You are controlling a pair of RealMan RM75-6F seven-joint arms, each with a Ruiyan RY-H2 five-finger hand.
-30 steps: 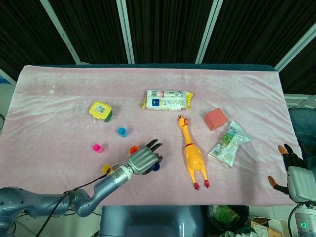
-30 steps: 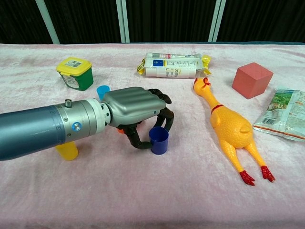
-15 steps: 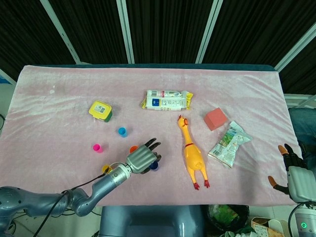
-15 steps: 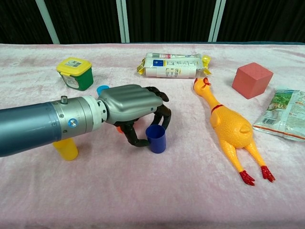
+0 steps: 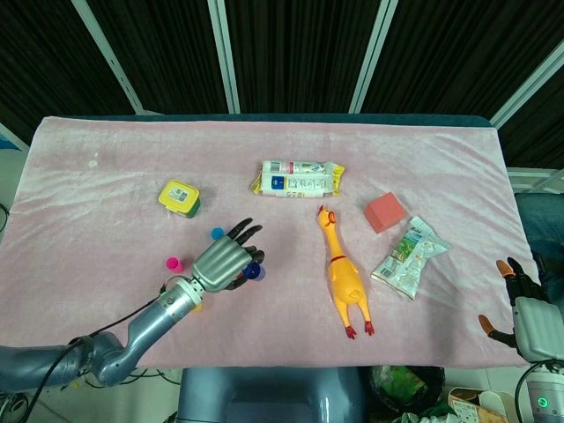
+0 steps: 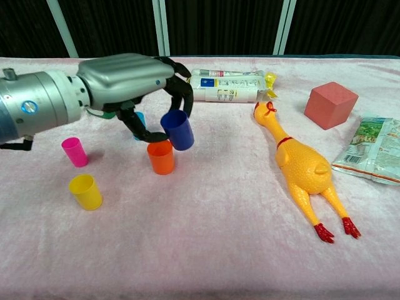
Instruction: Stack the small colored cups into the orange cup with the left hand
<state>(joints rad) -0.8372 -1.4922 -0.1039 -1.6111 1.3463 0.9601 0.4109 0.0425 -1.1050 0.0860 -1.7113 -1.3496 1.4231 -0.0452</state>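
Observation:
My left hand (image 6: 122, 78) pinches the dark blue cup (image 6: 178, 130) between thumb and fingers and holds it tilted in the air. The orange cup (image 6: 161, 157) stands upright on the pink cloth just below and left of it, apart from it. A pink cup (image 6: 74, 152) and a yellow cup (image 6: 85, 191) stand further left. The light blue cup (image 5: 217, 233) is partly hidden behind my fingers in the chest view. In the head view my left hand (image 5: 220, 262) covers the orange cup. My right hand (image 5: 522, 310) rests off the table's right front corner, fingers apart, holding nothing.
A rubber chicken (image 6: 300, 165) lies right of the cups. Behind it are a wrapped packet roll (image 6: 228, 85) and a red block (image 6: 330, 104). A snack bag (image 6: 375, 150) lies at the right edge. A yellow-lidded green tub (image 5: 179, 197) stands behind the cups.
My left hand has lifted the dark blue cup off the cloth and carried it up and to the left, to just above the orange cup. The right hand has not moved.

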